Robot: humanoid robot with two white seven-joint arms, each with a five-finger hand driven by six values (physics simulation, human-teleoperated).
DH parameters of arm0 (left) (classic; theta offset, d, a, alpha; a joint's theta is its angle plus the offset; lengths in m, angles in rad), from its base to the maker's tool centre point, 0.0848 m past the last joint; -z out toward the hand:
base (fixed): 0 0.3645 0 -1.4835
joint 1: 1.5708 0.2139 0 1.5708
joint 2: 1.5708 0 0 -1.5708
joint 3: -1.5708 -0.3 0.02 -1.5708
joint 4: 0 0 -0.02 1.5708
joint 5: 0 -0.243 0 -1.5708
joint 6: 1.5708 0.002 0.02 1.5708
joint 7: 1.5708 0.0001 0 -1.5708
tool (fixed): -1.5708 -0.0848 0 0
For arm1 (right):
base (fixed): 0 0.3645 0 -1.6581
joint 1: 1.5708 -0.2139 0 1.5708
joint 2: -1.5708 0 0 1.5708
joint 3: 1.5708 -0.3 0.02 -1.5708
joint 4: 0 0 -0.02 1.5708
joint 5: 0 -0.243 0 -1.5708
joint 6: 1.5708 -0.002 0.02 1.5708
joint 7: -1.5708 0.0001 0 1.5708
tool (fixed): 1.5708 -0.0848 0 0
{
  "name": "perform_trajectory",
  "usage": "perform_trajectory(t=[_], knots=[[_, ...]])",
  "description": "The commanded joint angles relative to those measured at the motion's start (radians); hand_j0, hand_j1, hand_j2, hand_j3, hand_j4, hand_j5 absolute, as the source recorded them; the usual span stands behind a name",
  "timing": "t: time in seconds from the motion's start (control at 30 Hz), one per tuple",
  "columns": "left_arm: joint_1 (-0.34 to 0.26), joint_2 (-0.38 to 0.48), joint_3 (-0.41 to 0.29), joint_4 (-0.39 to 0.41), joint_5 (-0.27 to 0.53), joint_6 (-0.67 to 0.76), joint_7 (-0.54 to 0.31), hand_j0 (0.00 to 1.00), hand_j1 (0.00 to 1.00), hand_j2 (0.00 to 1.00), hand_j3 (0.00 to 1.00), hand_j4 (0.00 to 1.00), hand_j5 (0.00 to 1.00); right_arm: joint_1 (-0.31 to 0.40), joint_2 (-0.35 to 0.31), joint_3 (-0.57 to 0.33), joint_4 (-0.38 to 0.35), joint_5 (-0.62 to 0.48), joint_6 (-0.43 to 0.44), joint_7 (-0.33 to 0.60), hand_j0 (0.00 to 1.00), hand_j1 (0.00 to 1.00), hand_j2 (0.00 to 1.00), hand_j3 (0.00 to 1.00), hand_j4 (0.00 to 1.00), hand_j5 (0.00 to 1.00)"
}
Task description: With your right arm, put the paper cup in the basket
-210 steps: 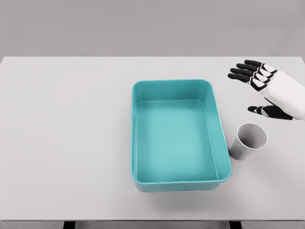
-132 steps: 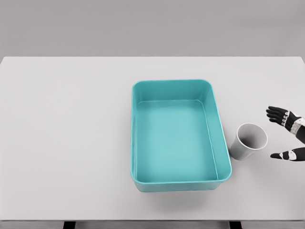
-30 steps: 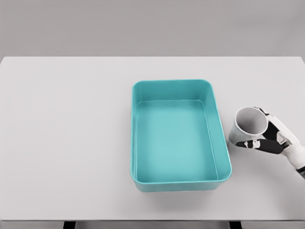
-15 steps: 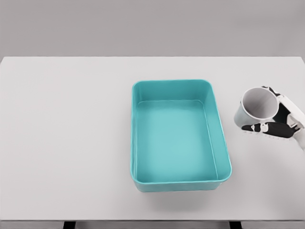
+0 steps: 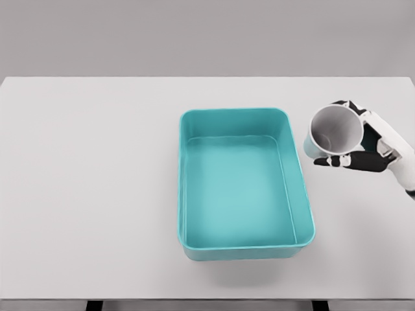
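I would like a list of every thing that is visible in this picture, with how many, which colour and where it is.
table: one, white, fills most of the view.
basket: one, teal, rectangular, at the middle of the table, nothing inside.
paper cup: one, white, just right of the basket's far right corner, held by the robot hand, its opening toward the camera.
right robot hand: one, white with black fingers, at the right edge, closed around the paper cup.
left robot hand: not visible.

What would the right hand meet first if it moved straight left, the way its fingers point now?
Probably the teal basket, its right wall, though the right hand with the paper cup may be high enough to pass over it.
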State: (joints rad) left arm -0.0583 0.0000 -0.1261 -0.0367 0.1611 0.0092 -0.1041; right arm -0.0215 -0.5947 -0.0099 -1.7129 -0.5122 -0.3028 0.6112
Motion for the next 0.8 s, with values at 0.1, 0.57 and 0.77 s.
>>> perform_trajectory(t=[0.1, 0.57, 0.77], knots=[[0.0, 0.0, -0.001, 0.0, 0.0, 0.0, 0.0, 1.0, 1.0, 1.0, 1.0, 1.0, 1.0, -0.026, 0.003, 0.056, -0.004, 0.046, -0.001, 0.0, 0.44, 0.44, 0.44, 0.44, 0.44, 0.44], [0.0, 0.0, 0.0, 0.0, 0.0, 0.0, 0.0, 1.0, 1.0, 1.0, 1.0, 1.0, 1.0, -0.118, 0.003, 0.154, -0.047, 0.169, -0.009, 0.0, 0.45, 0.45, 0.45, 0.45, 0.45, 0.45], [0.0, 0.0, 0.0, 0.0, 0.0, 0.0, 0.0, 1.0, 1.0, 1.0, 1.0, 1.0, 1.0, -0.158, 0.001, 0.189, -0.047, 0.23, -0.006, 0.0, 0.45, 0.45, 0.45, 0.45, 0.45, 0.45]])
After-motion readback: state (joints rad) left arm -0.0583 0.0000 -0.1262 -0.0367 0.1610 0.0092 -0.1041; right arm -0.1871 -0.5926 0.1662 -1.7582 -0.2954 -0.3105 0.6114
